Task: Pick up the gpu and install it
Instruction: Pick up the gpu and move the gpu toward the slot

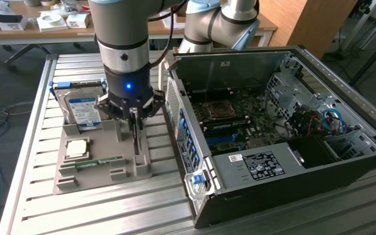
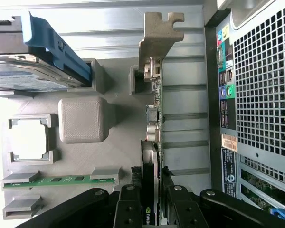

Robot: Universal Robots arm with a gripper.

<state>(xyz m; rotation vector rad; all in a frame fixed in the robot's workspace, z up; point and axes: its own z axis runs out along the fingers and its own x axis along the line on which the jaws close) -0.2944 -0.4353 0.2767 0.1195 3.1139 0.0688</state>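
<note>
Gripper point(image 2: 152, 198) is clamped on thin green gpu card point(image 2: 154, 121) w/ silver end bracket, held upright above slotted grey plastic tray point(image 1: 119, 175) so both faces are reachable.

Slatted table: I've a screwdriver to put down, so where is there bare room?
Bare slats lie on the near side of the grey tray, up to the PC case, and a strip runs along the tray's exterior-view left edge. More lie beyond the hard drive. Crowded: the gap between tray and case, where the gripper grips the gpu.
</note>
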